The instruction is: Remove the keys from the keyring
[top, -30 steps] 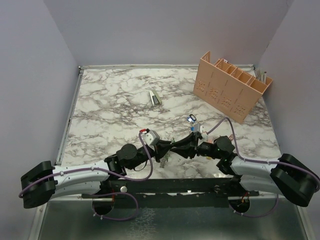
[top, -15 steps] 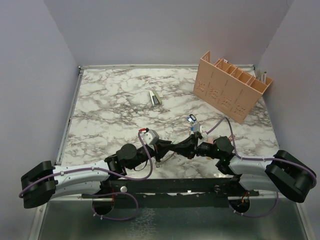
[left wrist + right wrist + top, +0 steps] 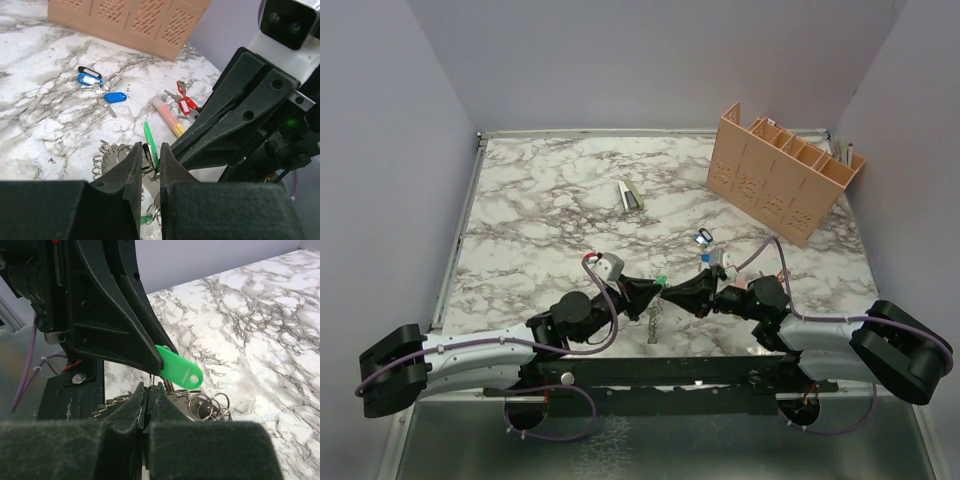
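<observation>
My left gripper (image 3: 649, 292) and right gripper (image 3: 672, 293) meet tip to tip above the table's near edge. Between them is a key with a green plastic head (image 3: 661, 281). In the left wrist view the left gripper (image 3: 150, 161) is shut on the green key (image 3: 149, 144) at its plastic head. In the right wrist view the right gripper (image 3: 149, 392) is shut on a thin metal edge just below the green head (image 3: 180, 371). The grey coiled keyring (image 3: 654, 325) hangs below the tips. It shows with several small split rings in the left wrist view (image 3: 111, 156) and the right wrist view (image 3: 206, 406).
Two loose blue-headed keys (image 3: 90, 79) (image 3: 115, 97) lie further out, also seen from above (image 3: 703, 238). A bunch with red tags (image 3: 186, 105) and a pink-yellow marker (image 3: 168, 116) lie close by. A peach slotted organiser (image 3: 782, 172) stands back right. A small metal object (image 3: 630, 195) lies mid-table.
The right gripper has closed up tip to tip with the left. The green key now shows between them and the keyring dangles below.
</observation>
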{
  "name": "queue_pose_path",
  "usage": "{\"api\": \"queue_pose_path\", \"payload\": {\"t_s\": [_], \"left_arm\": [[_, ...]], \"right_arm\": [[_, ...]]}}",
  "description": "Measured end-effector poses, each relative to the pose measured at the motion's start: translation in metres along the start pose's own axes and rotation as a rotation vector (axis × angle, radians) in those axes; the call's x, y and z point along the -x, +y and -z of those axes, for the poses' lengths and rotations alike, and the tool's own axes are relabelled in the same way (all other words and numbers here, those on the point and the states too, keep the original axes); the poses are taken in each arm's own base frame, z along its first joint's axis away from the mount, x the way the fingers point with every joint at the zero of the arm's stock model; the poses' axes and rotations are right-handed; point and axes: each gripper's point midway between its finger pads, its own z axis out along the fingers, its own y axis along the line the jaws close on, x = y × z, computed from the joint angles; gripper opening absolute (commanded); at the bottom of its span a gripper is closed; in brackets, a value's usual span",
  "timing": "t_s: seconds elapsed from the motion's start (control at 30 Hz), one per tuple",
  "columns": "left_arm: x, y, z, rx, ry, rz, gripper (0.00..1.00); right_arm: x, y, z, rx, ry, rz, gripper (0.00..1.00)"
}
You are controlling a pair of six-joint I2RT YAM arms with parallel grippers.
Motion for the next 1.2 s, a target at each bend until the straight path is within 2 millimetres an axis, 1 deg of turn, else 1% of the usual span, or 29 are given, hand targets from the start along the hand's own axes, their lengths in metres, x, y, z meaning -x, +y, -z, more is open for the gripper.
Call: {"api": "queue_pose_path", "payload": {"t_s": [0.1,0.3,0.63,0.83,1.03,1.13,1.2], "left_arm": [[0.000,0.005,0.004,0.031,-0.010,0.041,0.00],[0.002,0.007,0.005,0.057,-0.025,0.116,0.00],[-0.008,0.011,0.002,0.099,-0.009,0.219,0.00],[-0.008,0.011,0.001,0.107,-0.010,0.256,0.00],[-0.004,0.010,0.004,0.101,-0.024,0.256,0.00],[-0.002,0.010,0.006,0.096,-0.033,0.244,0.03],[0.000,0.013,0.008,0.100,-0.043,0.225,0.08]], "right_arm": [[0.002,0.000,-0.001,-0.003,-0.009,0.006,0.01],[0.006,0.000,-0.001,-0.006,-0.025,0.011,0.01],[0.001,-0.001,0.003,-0.024,-0.026,-0.010,0.01],[0.001,-0.002,0.004,-0.036,-0.033,-0.020,0.00],[0.002,-0.002,0.004,-0.037,-0.033,-0.025,0.00],[0.002,-0.002,0.003,-0.038,-0.035,-0.029,0.00],[0.002,-0.002,0.004,-0.041,-0.033,-0.031,0.00]]}}
